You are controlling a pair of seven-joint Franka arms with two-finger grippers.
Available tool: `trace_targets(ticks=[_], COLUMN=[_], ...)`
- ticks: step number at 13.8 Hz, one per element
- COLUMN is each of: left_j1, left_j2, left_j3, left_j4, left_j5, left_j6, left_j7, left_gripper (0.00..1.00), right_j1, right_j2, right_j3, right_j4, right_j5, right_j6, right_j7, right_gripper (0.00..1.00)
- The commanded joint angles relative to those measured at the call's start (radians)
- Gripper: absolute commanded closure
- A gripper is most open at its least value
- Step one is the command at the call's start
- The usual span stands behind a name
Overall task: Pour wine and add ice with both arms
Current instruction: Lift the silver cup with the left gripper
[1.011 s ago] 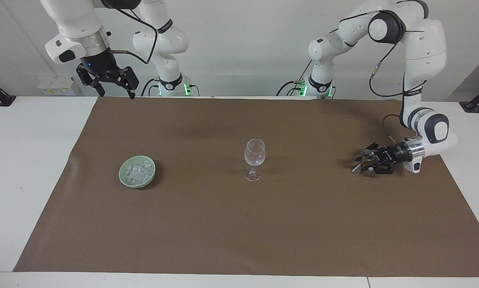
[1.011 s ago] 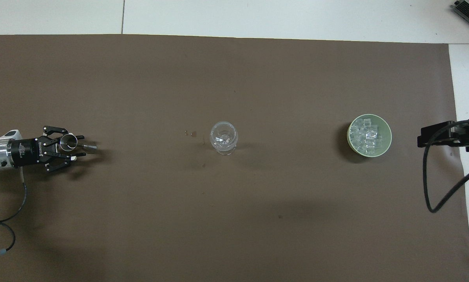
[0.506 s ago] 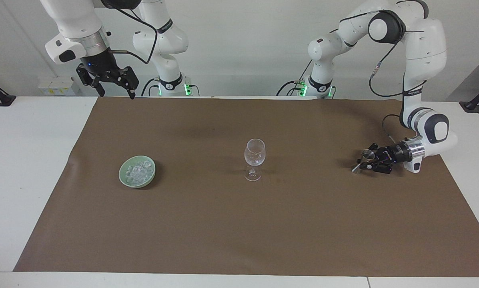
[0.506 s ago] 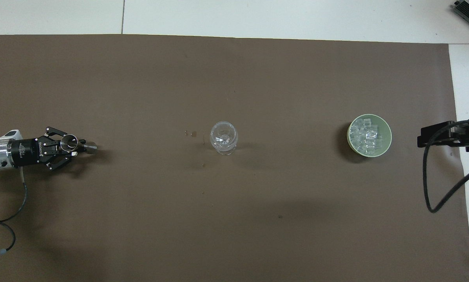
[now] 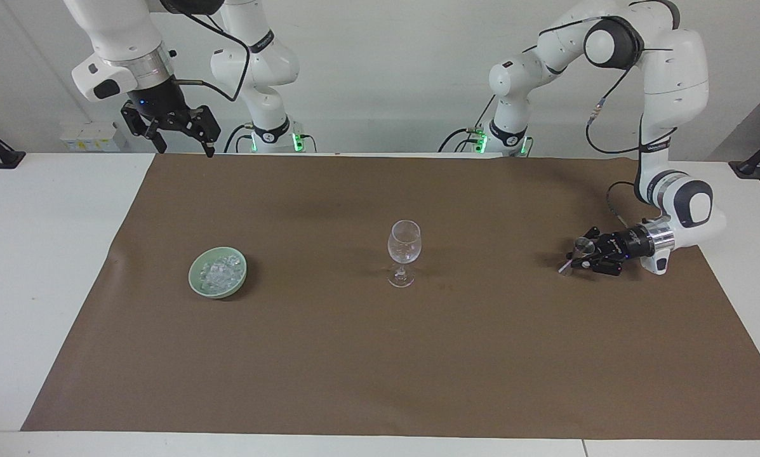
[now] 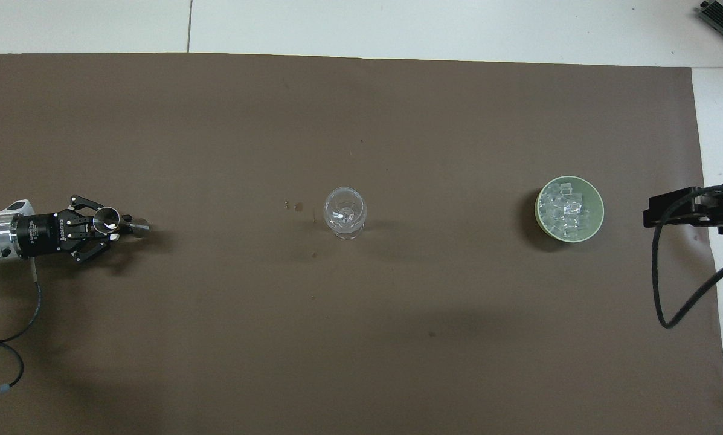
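Left end effector (image 5: 576, 257), in the facing view, is lying low over the brown mat at the left arm's end of the surface, its fingers closing tight on a small metal measuring cup (image 5: 584, 245) with two open ends. Nothing is lifting yet, so the pour has not begun. The wine glass (image 5: 404, 252) is standing upright mid-mat and looking empty. The pale green bowl (image 5: 218, 272) is sitting toward the right arm's end, its ice (image 5: 220, 271) lying heaped and untouched. The right end effector (image 5: 178, 130) is hanging high with its claws spread wide, holding nothing, waiting.

From overhead, the left end effector (image 6: 104, 226) is gripping the cup (image 6: 106, 219) well apart from the glass (image 6: 345, 212). The ice (image 6: 565, 210) is filling the bowl (image 6: 598, 202). Both pouring and icing, in my judgement, are remaining to be done.
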Motion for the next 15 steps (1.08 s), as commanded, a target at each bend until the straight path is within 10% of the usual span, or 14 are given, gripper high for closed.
trace_targets(ticks=[1,15], left_j1=[-0.018,-0.032], left_j2=[-0.001,-0.035], left_j3=[0.007,-0.127], left_j4=[0.005,0.057], left_j5=[-0.017,-0.104], left_j6=[-0.006,0.085], left_j7=[-0.002,-0.019], left_gripper=[1.00,1.00], right_j1=[-0.009,-0.009], right_j2=[-0.022,-0.021], right_j3=[0.005,0.005], right_j4=[-0.021,-0.023], right_j5=[0.015,0.013], right_j6=[0.000,0.000], right_j7=[-0.023,-0.023], right_gripper=[0.00,0.00])
